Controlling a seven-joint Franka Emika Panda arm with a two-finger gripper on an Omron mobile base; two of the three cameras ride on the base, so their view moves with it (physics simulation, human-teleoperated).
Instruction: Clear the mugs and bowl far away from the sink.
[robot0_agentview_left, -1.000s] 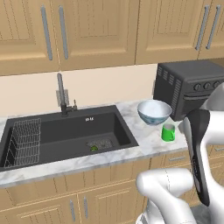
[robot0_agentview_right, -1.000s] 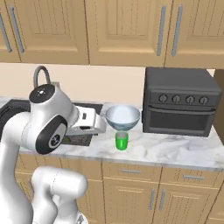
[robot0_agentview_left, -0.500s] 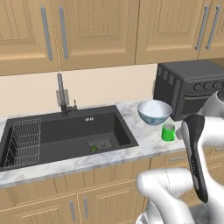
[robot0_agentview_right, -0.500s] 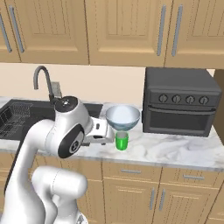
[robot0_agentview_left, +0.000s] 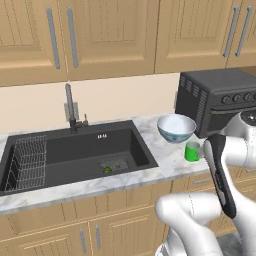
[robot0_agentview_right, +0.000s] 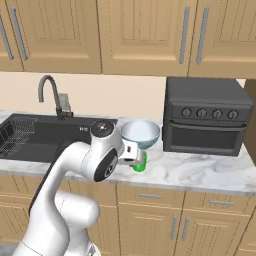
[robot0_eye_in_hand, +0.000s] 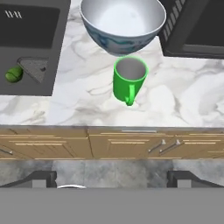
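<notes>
A green mug (robot0_eye_in_hand: 128, 80) is seen upright on the marble counter (robot0_eye_in_hand: 78, 94), just in front of the bowl (robot0_eye_in_hand: 122, 24), its handle turned toward the counter's front edge. The bowl is set between the sink (robot0_agentview_left: 75, 155) and the black toaster oven (robot0_agentview_right: 207, 116). The gripper (robot0_eye_in_hand: 112, 177) is held with fingers wide apart and nothing between them, back from the mug

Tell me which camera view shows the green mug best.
The hand view: the green mug stands whole, its open top and handle clear, just in front of the bowl. The left base view shows it small beside the arm; in the right base view the arm hides most of it.
</notes>
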